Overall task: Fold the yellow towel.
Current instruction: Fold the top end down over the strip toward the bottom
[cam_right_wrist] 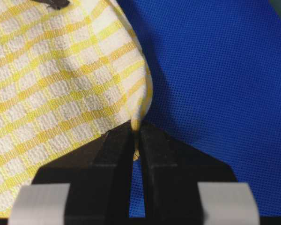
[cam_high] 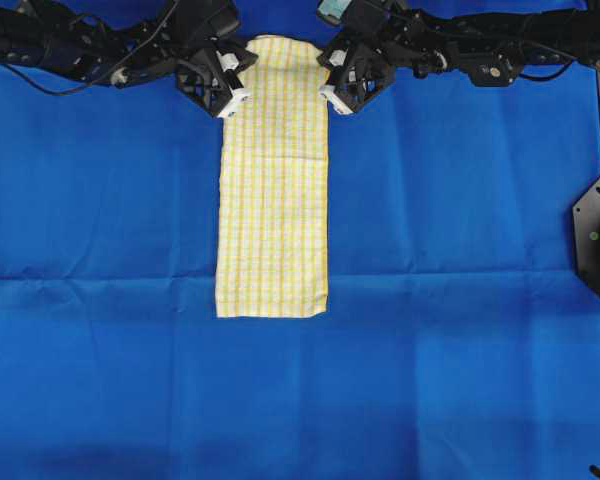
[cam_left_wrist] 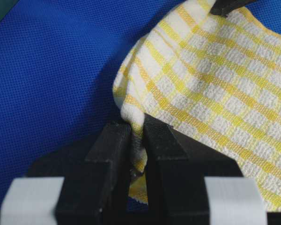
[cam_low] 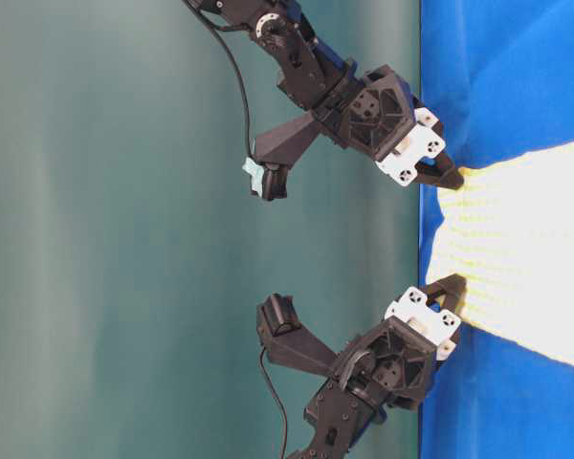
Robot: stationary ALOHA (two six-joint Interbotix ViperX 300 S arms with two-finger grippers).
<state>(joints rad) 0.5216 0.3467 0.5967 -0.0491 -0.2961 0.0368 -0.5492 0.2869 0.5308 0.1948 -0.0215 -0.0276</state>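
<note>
A: Where's the yellow towel (cam_high: pixel 272 180)?

B: Flat on the blue cloth (cam_high: pixel 100 200) covering the desk, a long narrow strip running top to bottom in the overhead view, top end up btwn the two arms.

A: Left gripper (cam_high: pixel 230 93)?

B: Clamped on the towel's top-left corner. Wrist cam shows the black fingers (cam_left_wrist: pixel 110 154) pinched together w/ a bunched fold of checked fabric squeezed btwn them.

A: Right gripper (cam_high: pixel 332 95)?

B: Same on the top-right corner. Jaws nearly touching, thin edge of cloth caught at the tips; the corner puckers up there.

A: Table-level view?

B: Both grippers down at the towel's end, tips on the fabric, one per corner. Teal wall (cam_low: pixel 124 229) behind.

A: Any brands, labels, writing?

B: None I can read. Just white plates on the gripper bodies, no legible text.
</note>
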